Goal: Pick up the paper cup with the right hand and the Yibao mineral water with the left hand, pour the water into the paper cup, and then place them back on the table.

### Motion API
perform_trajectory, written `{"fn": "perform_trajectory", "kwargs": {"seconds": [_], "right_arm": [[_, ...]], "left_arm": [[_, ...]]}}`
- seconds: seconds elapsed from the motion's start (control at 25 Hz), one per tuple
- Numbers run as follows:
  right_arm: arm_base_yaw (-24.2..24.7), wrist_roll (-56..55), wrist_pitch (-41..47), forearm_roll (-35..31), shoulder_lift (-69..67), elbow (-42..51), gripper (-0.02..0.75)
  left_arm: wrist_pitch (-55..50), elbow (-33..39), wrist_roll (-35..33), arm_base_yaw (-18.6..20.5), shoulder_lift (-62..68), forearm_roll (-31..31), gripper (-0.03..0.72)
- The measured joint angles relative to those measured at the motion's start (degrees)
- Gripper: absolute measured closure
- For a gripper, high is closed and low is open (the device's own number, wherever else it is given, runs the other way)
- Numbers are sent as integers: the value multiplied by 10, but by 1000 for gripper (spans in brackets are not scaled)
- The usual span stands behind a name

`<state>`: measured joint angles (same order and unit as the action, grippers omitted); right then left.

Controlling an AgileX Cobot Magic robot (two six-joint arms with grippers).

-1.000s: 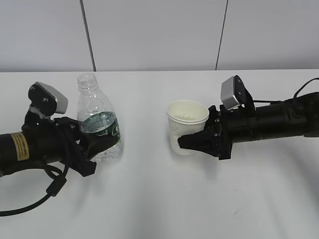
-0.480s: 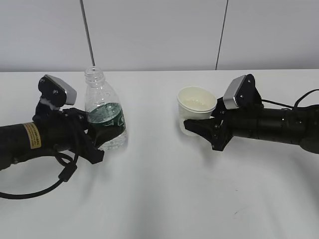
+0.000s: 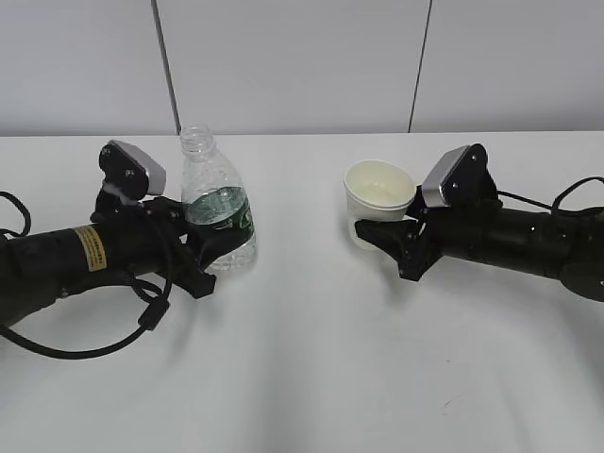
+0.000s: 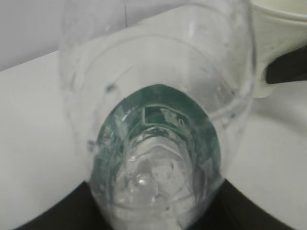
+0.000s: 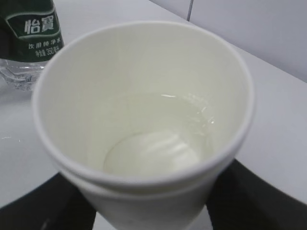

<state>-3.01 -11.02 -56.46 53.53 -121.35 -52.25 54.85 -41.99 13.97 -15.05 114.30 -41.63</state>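
Surface [image 3: 311, 377]: flat, matte white, plain. Left arm [image 3: 66, 260]: black cylindrical body, yellow sticker, grey-silver wrist box; its end effector [image 3: 212, 255] is clamped around the lower half of the Yibao mineral water [image 3: 219, 215], whose base looks on or just above the surface. Bottle is clear ribbed plastic, uncapped, dark green label band, upright. Right arm [image 3: 510, 236]: black, grey-silver box; its end effector [image 3: 382, 238] is closed around the paper cup [image 3: 377, 196], black fingers on either side of the wall. Cup is smooth white paper, rolled rim, cream interior, shallow clear water in the bottom [image 5: 158, 148]. Cup and bottle are well apart.
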Motion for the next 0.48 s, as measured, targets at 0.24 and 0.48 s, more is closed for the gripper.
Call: {"fn": "perform_trajectory", "kwargs": {"seconds": [0.24, 0.48], "right_arm": [[0, 1, -20, -14, -29, 0, 290], [0, 6, -74, -36, -68, 0, 290]], "left_arm": [[-2, -16, -11, 0, 16, 3, 369], [-3, -17, -78, 0, 16, 33, 369]]}}
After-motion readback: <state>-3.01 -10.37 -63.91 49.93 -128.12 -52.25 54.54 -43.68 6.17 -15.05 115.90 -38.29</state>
